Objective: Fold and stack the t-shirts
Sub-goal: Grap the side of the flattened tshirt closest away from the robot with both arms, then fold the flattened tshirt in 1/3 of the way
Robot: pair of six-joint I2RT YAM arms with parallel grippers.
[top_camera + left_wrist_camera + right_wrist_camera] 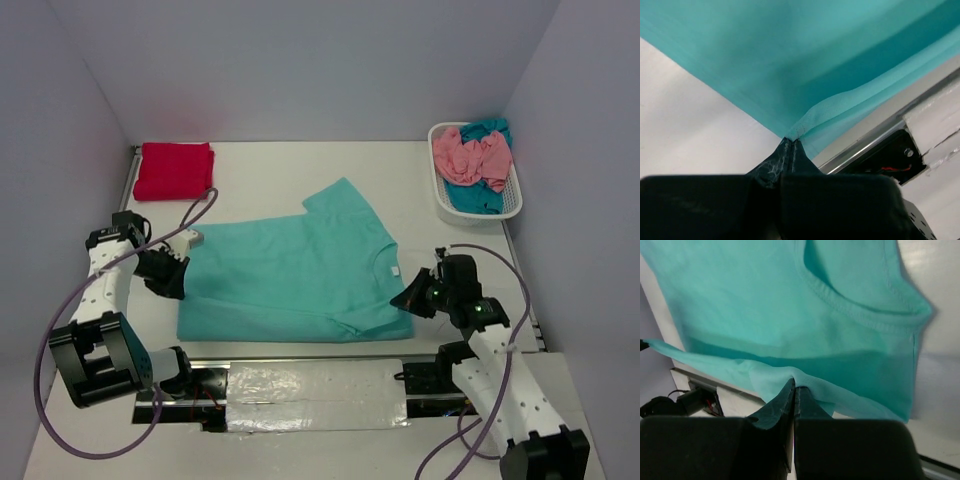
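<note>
Left gripper (791,142) pinching mint-teal shirt (290,270) at hem edge; my right gripper (793,386) pinching its edge near collar (855,310). Red shirt (173,170) lying folded at desk (300,160) far-left corner.

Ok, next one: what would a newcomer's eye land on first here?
The mint-teal t-shirt spread mid-table, pinched at its ends by the shut left claw and right claw. A folded red t-shirt lies at the far left corner, and a white basket at the far right holds a pink shirt and a teal-blue shirt.
</note>
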